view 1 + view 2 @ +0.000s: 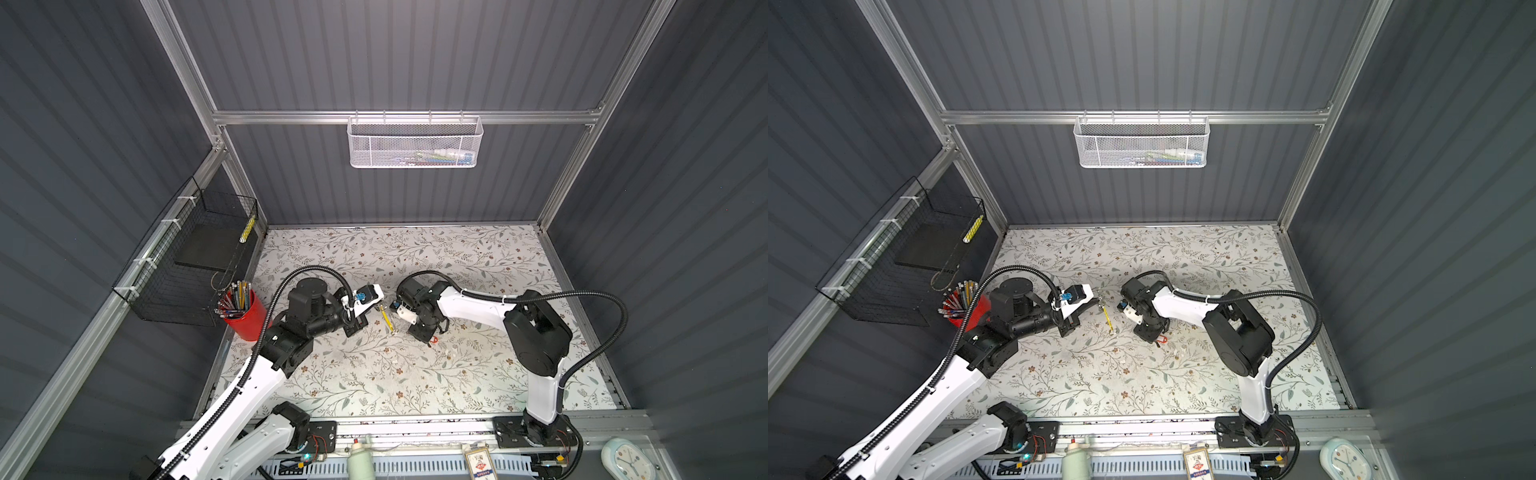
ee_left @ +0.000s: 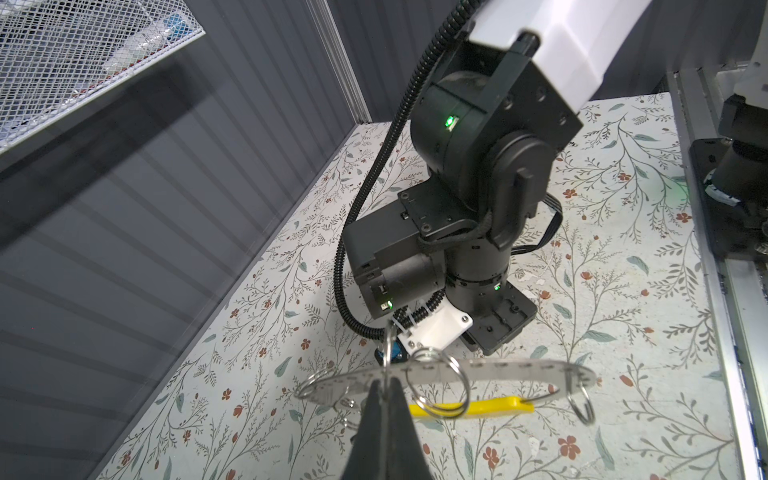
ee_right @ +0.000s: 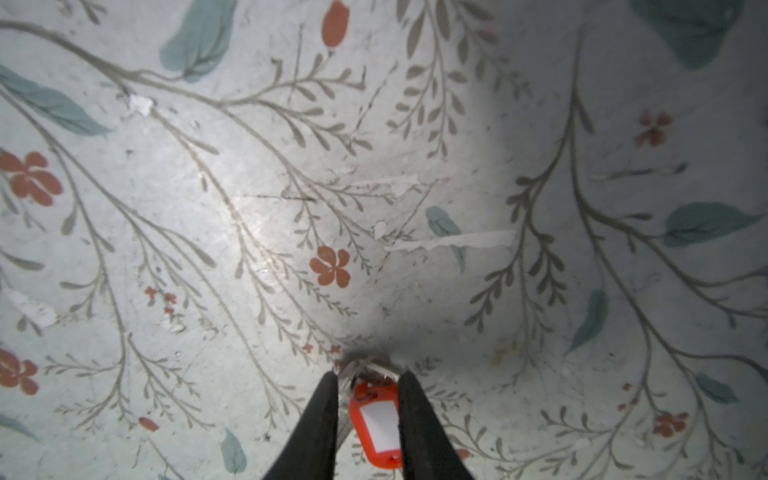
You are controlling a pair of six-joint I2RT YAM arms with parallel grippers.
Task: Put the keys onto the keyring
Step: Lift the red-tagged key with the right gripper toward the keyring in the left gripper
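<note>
My left gripper [image 2: 386, 388] is shut on the keyring [image 2: 519, 370], a thin grey metal hoop with a yellow plastic segment [image 2: 494, 406]. It holds the hoop well above the floral table. A few small split rings [image 2: 437, 386] hang from the hoop. In both top views the keyring [image 1: 388, 322] [image 1: 1108, 320] hangs at mid-table off the left gripper [image 1: 377, 308]. My right gripper [image 3: 365, 376] points down at the table, jaws apart. One of the keys, silvery with a red tag [image 3: 379, 424], lies between its fingers. The red tag [image 1: 434, 340] [image 1: 1162, 340] peeks out under the right gripper [image 1: 428, 334].
A red cup of pens [image 1: 245, 316] stands at the table's left edge beside a black wire basket [image 1: 187, 266]. A white mesh basket [image 1: 413, 141] hangs on the back wall. The right arm's wrist [image 2: 478, 166] stands close to the right of the keyring. A bottle [image 1: 359, 457] and clock [image 1: 627, 459] sit beyond the front rail.
</note>
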